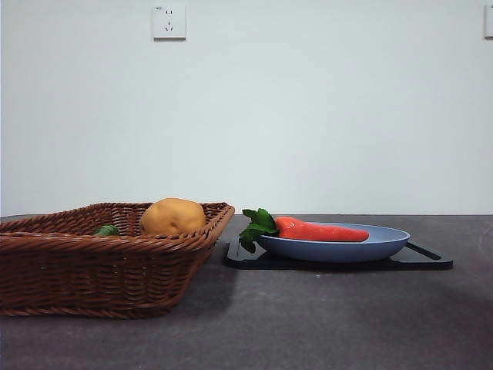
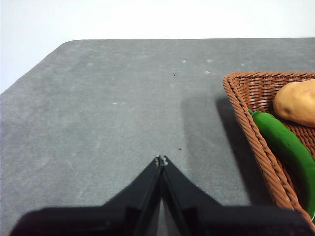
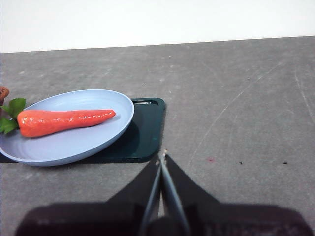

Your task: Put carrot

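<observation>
Grey and faintly scuffed, the counter (image 1: 323, 324) runs back to a white wall with a socket (image 1: 169, 21). Both claws wait with jaws pressed together, holding nothing: the left claw (image 2: 161, 160) above bare counter just beside the wicker basket (image 2: 246, 105), the right claw (image 3: 162, 156) near the dark board (image 3: 142, 132). Only the left wrist view shows the long green pepper (image 2: 288, 147) beside the potato (image 2: 298, 102); from the front the basket wall hides all but its tip. The carrot (image 3: 66, 121) lies on its side in the blue plate (image 3: 69, 147), which sits on the board. Its leaves (image 1: 256, 227) overhang the rim towards the basket. Neither claw appears in the front view.
</observation>
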